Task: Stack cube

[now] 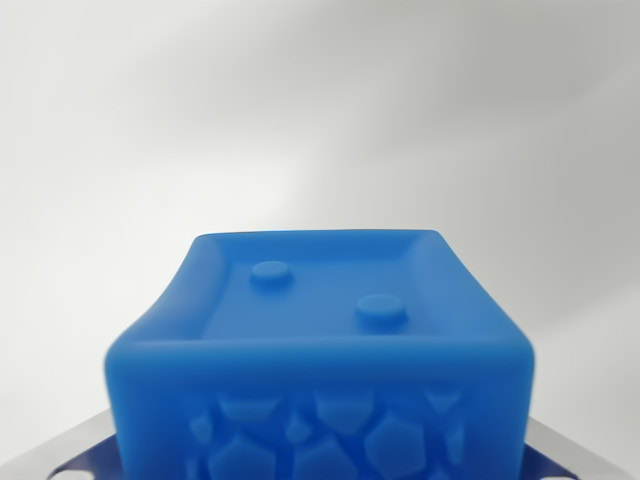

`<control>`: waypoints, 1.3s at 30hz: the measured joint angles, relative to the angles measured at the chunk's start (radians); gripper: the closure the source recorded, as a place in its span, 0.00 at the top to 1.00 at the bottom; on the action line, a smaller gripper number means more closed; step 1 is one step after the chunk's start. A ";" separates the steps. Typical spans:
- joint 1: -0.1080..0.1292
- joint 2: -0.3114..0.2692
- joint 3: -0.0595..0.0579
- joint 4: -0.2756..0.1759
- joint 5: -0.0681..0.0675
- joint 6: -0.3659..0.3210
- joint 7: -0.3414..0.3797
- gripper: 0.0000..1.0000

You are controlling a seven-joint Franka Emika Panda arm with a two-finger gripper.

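Close up, my wrist view fills with the blue cube (320,350).
It sits low and centred; whether my tool grips it, I cannot tell.

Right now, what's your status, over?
Jaws: out of clear view, state unknown. Blue cube close under the camera, two studs on its top face. Only pale surface beyond; no second cube in view, nothing in the way.

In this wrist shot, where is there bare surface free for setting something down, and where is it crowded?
Bare white surface fills everything above the blue cube and runs down both its sides; no other object shows there. The bottom centre is crowded: the cube sits close to the camera, with grey metal parts at its lower corners. The jaws' state cannot be told.
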 joint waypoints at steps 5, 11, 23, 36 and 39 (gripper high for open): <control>0.015 -0.009 0.000 -0.011 -0.001 0.002 0.017 0.00; 0.035 -0.022 0.001 -0.024 -0.003 0.003 0.038 0.00; 0.072 -0.042 0.003 -0.045 -0.007 0.004 0.080 0.00; 0.115 -0.064 0.007 -0.068 -0.012 0.004 0.131 0.00; 0.125 -0.070 0.008 -0.072 -0.013 0.004 0.144 0.00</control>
